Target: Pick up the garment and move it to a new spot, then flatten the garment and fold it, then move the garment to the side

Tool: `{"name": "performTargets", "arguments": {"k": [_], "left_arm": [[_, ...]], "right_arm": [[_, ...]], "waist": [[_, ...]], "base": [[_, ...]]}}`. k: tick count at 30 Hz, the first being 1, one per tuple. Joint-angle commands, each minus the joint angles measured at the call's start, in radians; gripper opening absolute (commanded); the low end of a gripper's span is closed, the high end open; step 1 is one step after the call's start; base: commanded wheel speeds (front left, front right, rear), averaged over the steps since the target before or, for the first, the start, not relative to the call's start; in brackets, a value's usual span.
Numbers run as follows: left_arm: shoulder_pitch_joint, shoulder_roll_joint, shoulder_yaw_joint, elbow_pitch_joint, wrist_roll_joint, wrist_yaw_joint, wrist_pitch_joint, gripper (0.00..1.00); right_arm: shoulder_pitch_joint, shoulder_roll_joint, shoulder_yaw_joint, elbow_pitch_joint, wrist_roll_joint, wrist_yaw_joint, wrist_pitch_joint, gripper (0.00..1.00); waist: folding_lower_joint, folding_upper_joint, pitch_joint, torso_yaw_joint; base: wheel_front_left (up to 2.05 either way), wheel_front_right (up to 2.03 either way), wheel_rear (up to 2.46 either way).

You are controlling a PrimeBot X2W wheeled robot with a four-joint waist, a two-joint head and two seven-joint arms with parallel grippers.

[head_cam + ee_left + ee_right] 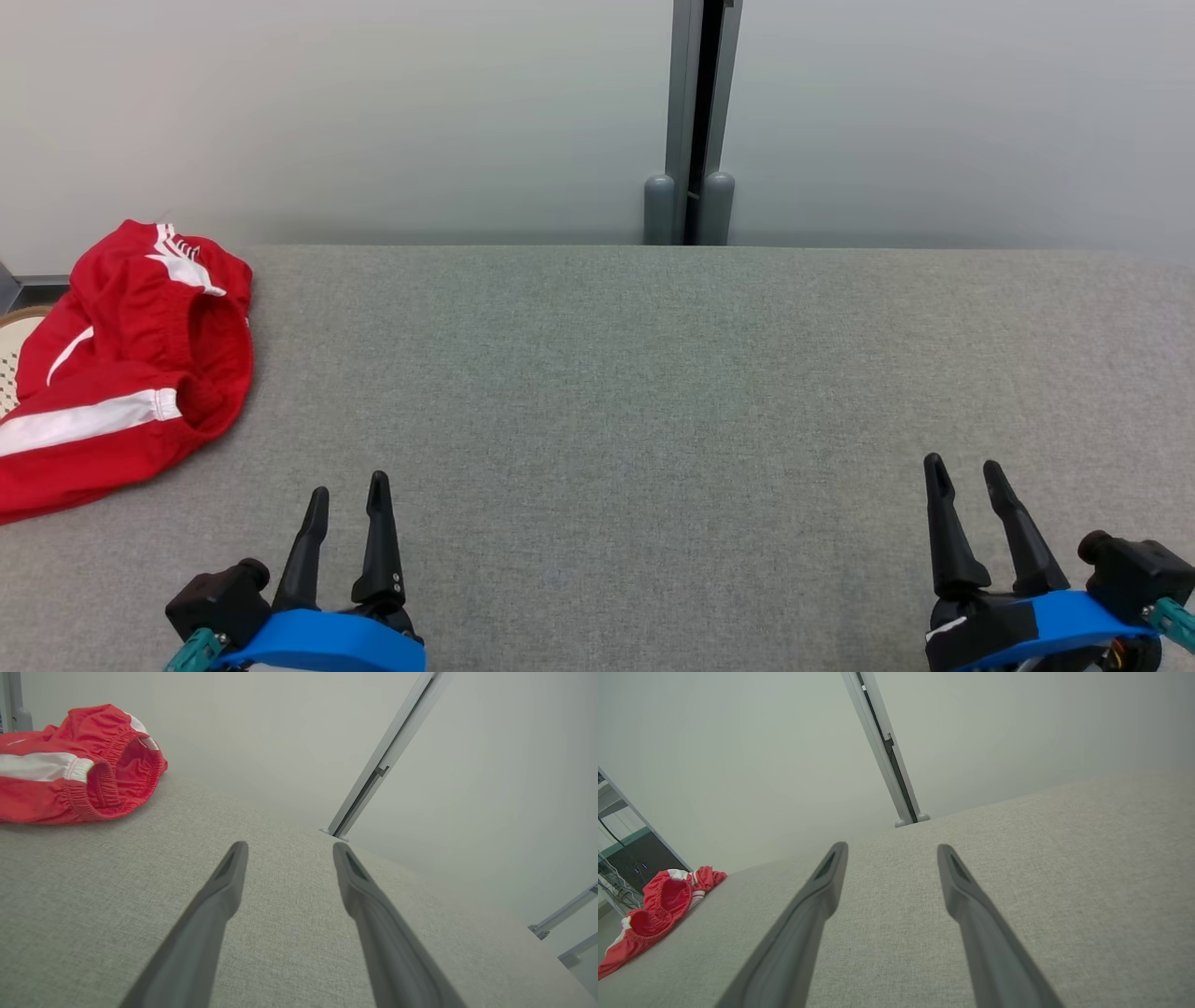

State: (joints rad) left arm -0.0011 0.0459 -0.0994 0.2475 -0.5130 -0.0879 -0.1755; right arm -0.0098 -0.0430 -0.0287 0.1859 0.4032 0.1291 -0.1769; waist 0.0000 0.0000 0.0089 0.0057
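The garment (121,364) is a crumpled pair of red shorts with white stripes and an elastic waistband, lying at the far left edge of the grey fabric table (653,392). In the left wrist view the garment (70,770) sits at the upper left, in the right wrist view the garment (654,910) lies far off at the left. My left gripper (347,495) hovers open near the front edge, to the right of the garment and apart from it. Far from the garment at the lower right, my right gripper (966,471) is open too. Nothing is between either pair of fingers.
A pale wall runs behind the table, with a grey vertical post (695,121) at the back middle. A perforated pale object (14,364) shows past the table's left edge beside the garment. Shelving with cables (621,858) stands beyond the left end.
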Motion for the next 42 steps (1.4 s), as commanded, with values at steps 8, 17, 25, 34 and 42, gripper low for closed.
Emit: {"name": "performTargets", "arguments": {"k": [8,17,25,34,42], "left_arm": [[0.006,0.005,-0.006,0.011,0.072,0.002,-0.023,1.00],[0.007,0.005,-0.011,0.032,0.129,0.002,-0.043,1.00],[0.006,0.005,-0.017,0.048,0.181,0.002,-0.059,1.00],[0.002,0.005,-0.020,0.061,0.236,0.002,-0.076,1.00],[-0.004,0.005,-0.025,0.078,0.290,0.000,-0.092,1.00]], "right_arm": [[0.008,-0.009,0.000,0.016,-0.086,0.002,-0.023,1.00],[0.005,-0.009,0.000,0.032,-0.163,0.002,-0.042,1.00],[0.001,-0.010,-0.001,0.041,-0.229,0.002,-0.057,1.00],[-0.003,-0.010,-0.001,0.045,-0.295,0.002,-0.074,1.00],[-0.003,-0.010,0.001,0.055,-0.356,0.002,-0.091,1.00]], "waist": [[0.0000,0.0000,0.002,0.000],[0.0000,0.0000,0.006,-0.001],[0.0000,0.0000,0.013,0.000],[0.0000,0.0000,0.021,-0.002],[0.0000,0.0000,0.024,-0.001]], "base": [[0.00,0.00,0.00],[0.00,0.00,0.00],[0.00,0.00,0.00],[0.00,0.00,0.00],[0.00,0.00,0.00]]}}
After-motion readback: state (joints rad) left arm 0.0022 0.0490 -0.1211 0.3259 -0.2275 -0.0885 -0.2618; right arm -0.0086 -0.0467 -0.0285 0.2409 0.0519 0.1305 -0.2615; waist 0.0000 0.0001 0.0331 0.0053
